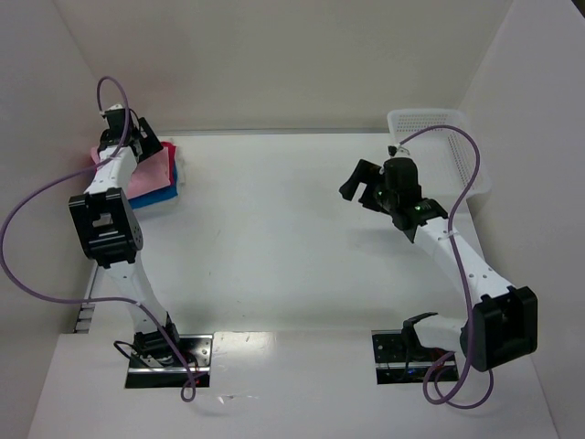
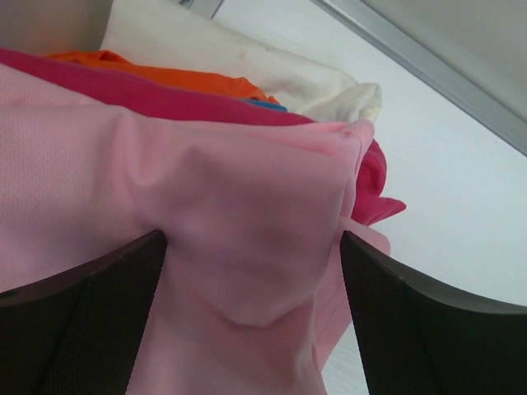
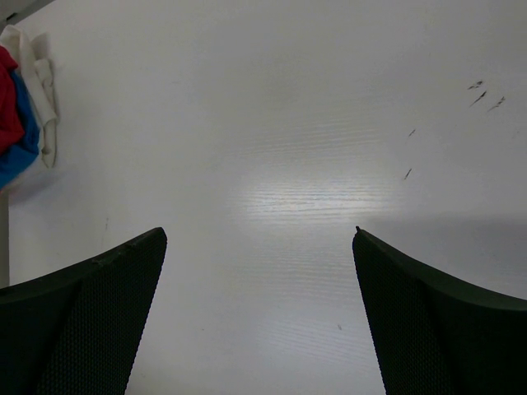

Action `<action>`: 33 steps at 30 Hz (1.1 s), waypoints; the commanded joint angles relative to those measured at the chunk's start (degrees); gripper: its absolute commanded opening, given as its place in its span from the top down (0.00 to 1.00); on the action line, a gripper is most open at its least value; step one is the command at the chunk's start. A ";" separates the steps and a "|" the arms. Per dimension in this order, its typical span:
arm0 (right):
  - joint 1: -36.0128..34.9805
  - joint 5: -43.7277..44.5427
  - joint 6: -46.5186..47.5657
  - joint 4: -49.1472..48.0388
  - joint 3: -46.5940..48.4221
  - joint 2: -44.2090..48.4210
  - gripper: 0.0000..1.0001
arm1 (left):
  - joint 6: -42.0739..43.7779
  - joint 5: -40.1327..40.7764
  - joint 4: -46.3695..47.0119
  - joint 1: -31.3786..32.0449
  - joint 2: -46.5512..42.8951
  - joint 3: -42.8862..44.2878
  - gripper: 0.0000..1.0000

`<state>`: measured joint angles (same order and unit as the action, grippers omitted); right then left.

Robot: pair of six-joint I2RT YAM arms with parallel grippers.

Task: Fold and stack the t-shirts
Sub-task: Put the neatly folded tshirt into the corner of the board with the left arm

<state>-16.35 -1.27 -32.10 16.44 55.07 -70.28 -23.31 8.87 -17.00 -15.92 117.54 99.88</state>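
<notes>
Left gripper [image 2: 254,239]: fingers spread wide, straddling the pink shirt [image 2: 206,156], probably seating it on the stack [image 1: 163,194] at the far-left corner.
Right gripper [image 3: 259,234]: spread, hovering empty over the table [image 3: 288,99], giving room.

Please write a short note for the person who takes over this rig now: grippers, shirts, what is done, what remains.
Left gripper: open, astride a bulge in the light pink t-shirt.
Right gripper: open, empty, over bare table.
Shirts: light pink on top of the stack, above the magenta shirt and blue shirt, far left.
Done: stacking, apparently; no loose shirt visible.
Left: probably lift the left gripper away, check the top fold.
</notes>
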 commanded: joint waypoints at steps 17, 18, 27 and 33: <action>1.23 1.89 0.10 0.26 2.50 -1.27 0.01 | -1.03 0.53 -0.84 -0.69 7.09 6.45 0.05; 1.23 1.89 0.10 0.26 2.70 -1.27 0.01 | -1.04 0.38 -0.84 -0.69 6.89 5.95 0.05; 5.44 2.32 1.37 2.72 7.08 0.49 0.01 | -0.51 -4.74 -1.45 -0.83 -7.65 5.95 0.04; 7.95 2.99 3.14 2.85 10.82 0.36 0.01 | -0.38 -7.97 -1.28 -1.22 -23.44 2.53 0.01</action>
<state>-9.56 0.69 -30.63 19.38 62.07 -71.41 -24.12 3.39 -20.63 -16.72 104.02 103.84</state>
